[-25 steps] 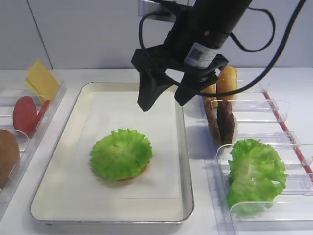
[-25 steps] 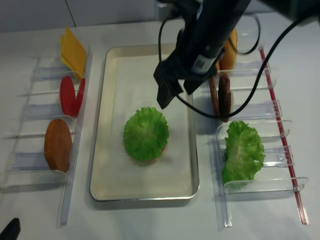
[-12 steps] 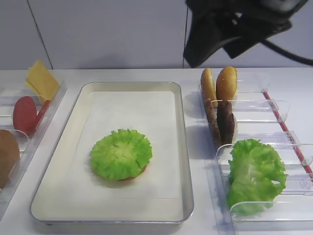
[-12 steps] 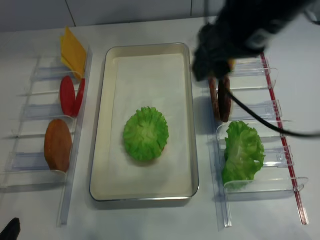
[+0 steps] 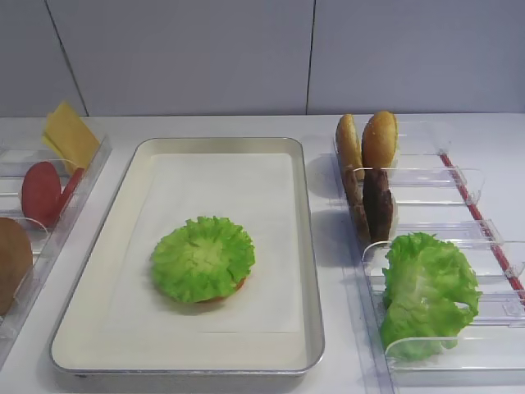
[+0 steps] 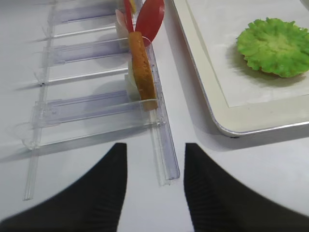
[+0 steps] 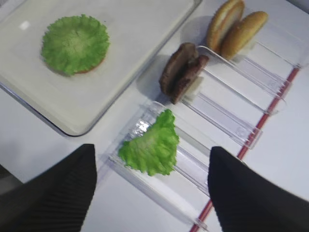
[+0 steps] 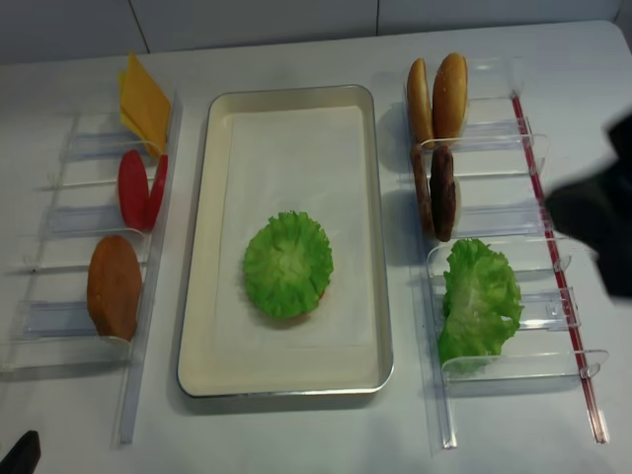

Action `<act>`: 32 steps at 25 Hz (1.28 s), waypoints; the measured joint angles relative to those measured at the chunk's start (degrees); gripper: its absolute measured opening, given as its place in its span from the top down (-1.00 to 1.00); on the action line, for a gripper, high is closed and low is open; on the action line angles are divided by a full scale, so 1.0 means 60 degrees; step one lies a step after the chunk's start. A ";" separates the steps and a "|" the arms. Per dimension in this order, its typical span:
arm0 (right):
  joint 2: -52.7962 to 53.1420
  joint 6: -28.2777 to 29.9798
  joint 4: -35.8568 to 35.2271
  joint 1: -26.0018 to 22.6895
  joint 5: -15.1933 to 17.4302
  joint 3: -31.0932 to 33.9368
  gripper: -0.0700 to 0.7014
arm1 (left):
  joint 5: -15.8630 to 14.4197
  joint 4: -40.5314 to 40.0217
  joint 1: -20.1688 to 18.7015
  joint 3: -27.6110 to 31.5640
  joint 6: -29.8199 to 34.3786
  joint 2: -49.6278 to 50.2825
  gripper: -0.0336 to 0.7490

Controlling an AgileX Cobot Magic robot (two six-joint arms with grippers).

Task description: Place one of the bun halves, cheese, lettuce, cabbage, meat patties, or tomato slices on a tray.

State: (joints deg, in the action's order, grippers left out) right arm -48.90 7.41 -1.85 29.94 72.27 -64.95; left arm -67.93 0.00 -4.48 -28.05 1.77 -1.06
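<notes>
On the white table (image 5: 246,123), both grippers' fingers (image 6: 108,193) spread apart, empty

Clear divided bins (image 8: 494,247) flank a tray.

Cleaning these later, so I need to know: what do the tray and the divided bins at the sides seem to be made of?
The tray looks like cream-coated metal: a smooth cream surface and a silver rolled rim, with a matte white paper liner inside. The divided bins look like clear, glossy rigid plastic: see-through walls with bright edge glints, though acrylic or another plastic cannot be told.
</notes>
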 joint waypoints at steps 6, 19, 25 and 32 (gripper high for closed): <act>0.2484 0.0000 0.0200 0.0000 -0.0164 0.1852 -0.36 | 0.0000 0.0000 0.0000 0.0000 0.0000 0.0000 0.17; 0.5777 0.0000 0.0181 -0.2710 -0.0576 0.4717 -0.35 | 0.0000 0.0000 0.0000 0.0000 0.0000 0.0000 0.17; 0.6707 0.0000 0.0163 -0.4225 -0.0540 0.4875 -0.34 | 0.0000 0.0000 0.0000 0.0000 0.0000 0.0000 0.17; 0.7454 0.0061 0.0147 -0.5077 -0.0540 0.4875 -0.25 | 0.0000 0.0000 0.0000 0.0000 0.0000 0.0000 0.17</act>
State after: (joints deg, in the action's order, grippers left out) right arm -4.18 7.78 -0.97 -0.52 69.03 -35.70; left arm -67.93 0.00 -4.48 -28.05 1.77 -1.06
